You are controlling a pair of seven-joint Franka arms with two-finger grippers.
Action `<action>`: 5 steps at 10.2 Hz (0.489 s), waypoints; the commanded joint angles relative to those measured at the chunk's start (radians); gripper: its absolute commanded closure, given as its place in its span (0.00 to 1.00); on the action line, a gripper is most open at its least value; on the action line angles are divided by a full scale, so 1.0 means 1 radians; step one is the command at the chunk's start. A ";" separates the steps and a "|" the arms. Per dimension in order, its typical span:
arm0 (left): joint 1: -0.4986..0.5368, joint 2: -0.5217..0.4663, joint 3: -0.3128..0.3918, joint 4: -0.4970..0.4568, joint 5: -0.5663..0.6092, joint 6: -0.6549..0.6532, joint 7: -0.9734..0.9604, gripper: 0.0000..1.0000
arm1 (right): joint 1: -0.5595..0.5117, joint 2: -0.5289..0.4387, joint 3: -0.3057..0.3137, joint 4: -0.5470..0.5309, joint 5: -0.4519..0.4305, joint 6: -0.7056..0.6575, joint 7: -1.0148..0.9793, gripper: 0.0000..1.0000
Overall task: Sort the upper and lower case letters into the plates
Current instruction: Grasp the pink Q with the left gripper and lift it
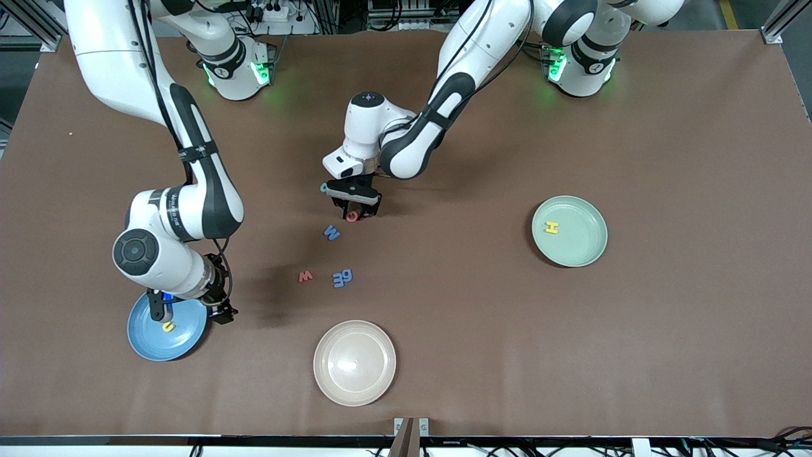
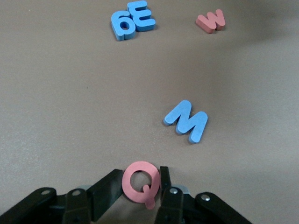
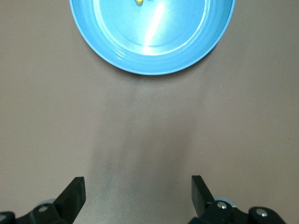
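My left gripper [image 1: 354, 213] is shut on a red Q [image 1: 353, 216], low over the middle of the table; the left wrist view shows the Q [image 2: 140, 183] pinched between the jaws of the gripper [image 2: 139, 173]. A blue W [image 1: 331, 232], a red w [image 1: 306, 276] and two touching blue letters [image 1: 342, 277] lie nearer the front camera. A tiny teal letter [image 1: 323, 187] lies beside the left hand. The mint green plate [image 1: 587, 251] holds a yellow H [image 1: 552, 227]. My right gripper [image 1: 189, 310] is open and empty at the edge of the blue plate [image 1: 149, 339], which holds a yellow u [image 1: 168, 326].
A beige plate [image 1: 354, 362] sits empty near the table's front edge, nearer the front camera than the loose letters. The right wrist view shows bare brown table between the open fingers [image 3: 74, 196], with the blue plate [image 3: 152, 65] ahead of them.
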 commanded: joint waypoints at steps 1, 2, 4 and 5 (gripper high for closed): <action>0.009 0.005 -0.013 -0.001 -0.020 -0.003 -0.011 0.72 | 0.005 0.025 0.009 0.031 0.021 -0.005 0.018 0.00; 0.010 0.002 -0.014 0.001 -0.032 -0.005 -0.010 0.72 | 0.006 0.026 0.012 0.033 0.021 -0.005 0.032 0.00; 0.015 -0.024 -0.016 0.002 -0.098 -0.054 0.001 0.72 | 0.011 0.034 0.020 0.042 0.049 -0.003 0.037 0.00; 0.023 -0.037 -0.034 0.002 -0.117 -0.083 0.003 0.73 | 0.017 0.034 0.021 0.050 0.061 -0.005 0.038 0.00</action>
